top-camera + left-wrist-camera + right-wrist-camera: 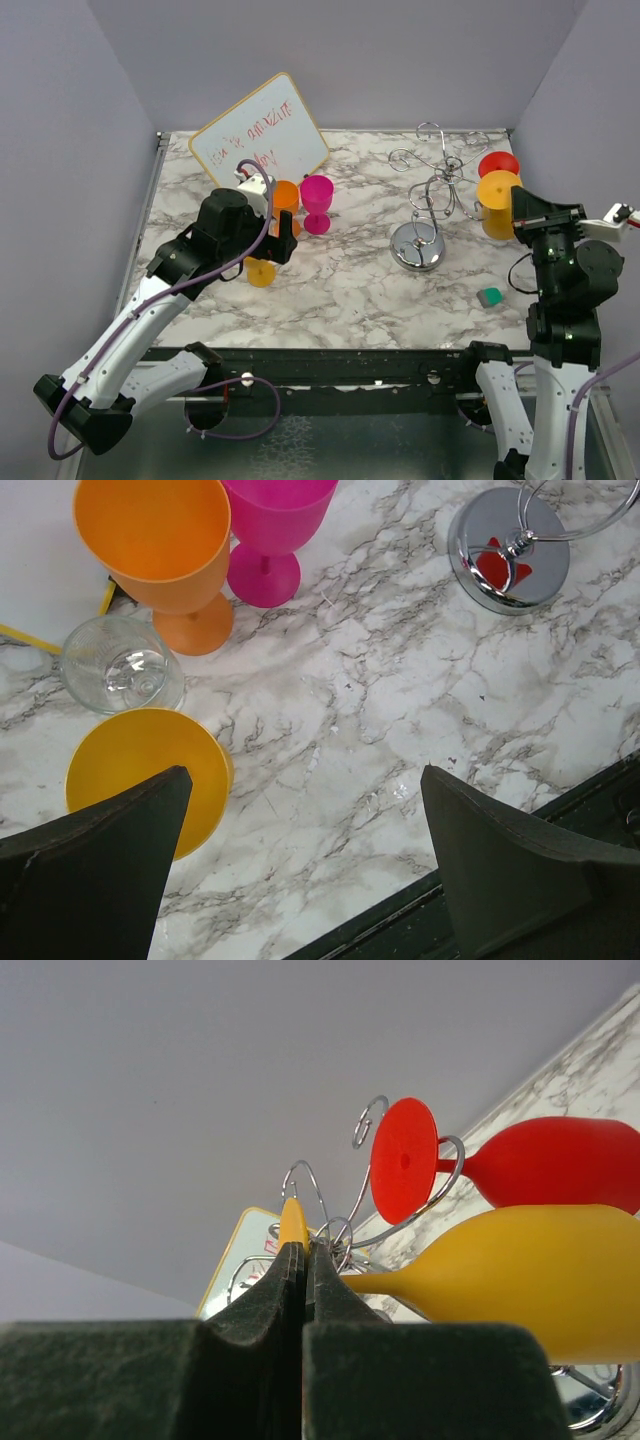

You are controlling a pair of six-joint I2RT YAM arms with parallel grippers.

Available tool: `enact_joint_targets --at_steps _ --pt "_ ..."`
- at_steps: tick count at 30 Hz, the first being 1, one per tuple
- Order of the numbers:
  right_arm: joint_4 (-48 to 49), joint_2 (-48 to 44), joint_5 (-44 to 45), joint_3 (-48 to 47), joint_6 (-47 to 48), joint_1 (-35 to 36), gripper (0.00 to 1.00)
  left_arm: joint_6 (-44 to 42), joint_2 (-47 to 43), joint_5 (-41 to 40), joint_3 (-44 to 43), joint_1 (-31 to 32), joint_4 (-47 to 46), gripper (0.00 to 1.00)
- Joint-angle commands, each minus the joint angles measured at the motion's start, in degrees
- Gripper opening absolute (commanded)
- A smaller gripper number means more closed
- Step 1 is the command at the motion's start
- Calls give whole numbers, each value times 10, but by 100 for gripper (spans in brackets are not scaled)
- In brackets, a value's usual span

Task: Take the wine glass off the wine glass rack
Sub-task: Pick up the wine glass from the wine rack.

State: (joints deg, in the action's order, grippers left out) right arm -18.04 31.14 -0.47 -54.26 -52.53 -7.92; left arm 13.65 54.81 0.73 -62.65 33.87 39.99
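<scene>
The wine glass rack (437,185), silver wire on a mirrored round base (508,548), stands at the back right of the marble table. A red wine glass (498,163) hangs from one of its curled arms (448,1175). A yellow wine glass (520,1275) hangs upside down in the air just right of the rack, and my right gripper (305,1250) is shut on the rim of its foot (293,1222). I cannot tell whether the foot still touches the wire. My left gripper (305,780) hangs open near some glasses on the left, holding nothing.
Under the left gripper stand an orange glass (160,550), a pink glass (270,520), a clear glass (122,665) and a yellow one (140,770). A whiteboard (258,130) leans at the back left. A small green block (489,296) lies front right.
</scene>
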Motion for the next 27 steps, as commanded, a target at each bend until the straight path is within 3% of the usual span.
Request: enact_joint_targets --at_steps 1,9,17,27 --pt "-83 -24 28 -46 55 5 1 -8 -1 5 -22 -1 7 99" --pt "-177 -46 37 -86 102 13 1 -14 4 22 -30 -1 6 99" --pt "-200 -46 -176 -141 181 19 1 -17 4 55 -38 -1 6 99" --pt "-306 -31 -411 -159 246 19 1 -17 -4 81 -41 -1 8 99"
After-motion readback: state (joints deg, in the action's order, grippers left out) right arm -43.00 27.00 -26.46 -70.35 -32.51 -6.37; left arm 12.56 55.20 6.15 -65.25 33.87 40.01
